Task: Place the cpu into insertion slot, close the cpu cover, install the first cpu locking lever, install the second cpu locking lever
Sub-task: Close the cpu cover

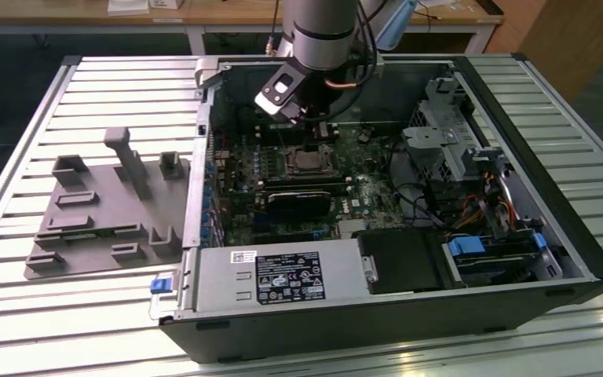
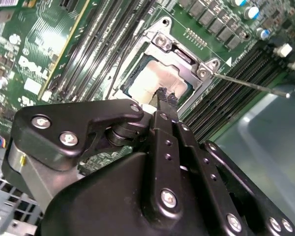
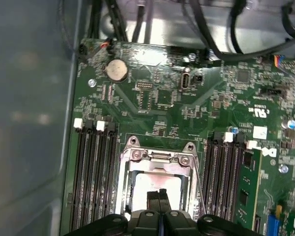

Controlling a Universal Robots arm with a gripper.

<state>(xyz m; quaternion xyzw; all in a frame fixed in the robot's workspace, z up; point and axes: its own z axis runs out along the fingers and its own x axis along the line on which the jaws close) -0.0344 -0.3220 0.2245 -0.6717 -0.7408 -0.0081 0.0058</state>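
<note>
Closest to both wrist cameras is the black claw (image 2: 164,97), its two fingers pressed together with nothing between them, the tips just above the chip (image 2: 156,77). I cannot tell whether they touch it. The chip is a small flat square with a pale silvery-grey top, and it sits in its slot (image 1: 306,161) on the green board (image 3: 157,98). A thin silver cover (image 2: 183,57) with a cut-out middle lies flat around the chip, so only the chip's centre shows. In the second wrist view a thin lever rod (image 2: 250,84) juts from one corner of the cover, out across the dark memory slots (image 2: 226,105). In the exterior view the arm (image 1: 323,31) comes into the open computer case (image 1: 385,318) from twelve o'clock and hangs over the slot, which lies just toward eleven o'clock of the case's middle. A silver box (image 1: 280,275) fills the case's six o'clock edge. On the slatted surface (image 1: 92,86), a grey moulded holder (image 1: 103,220) lies at nine o'clock of the case.
</note>
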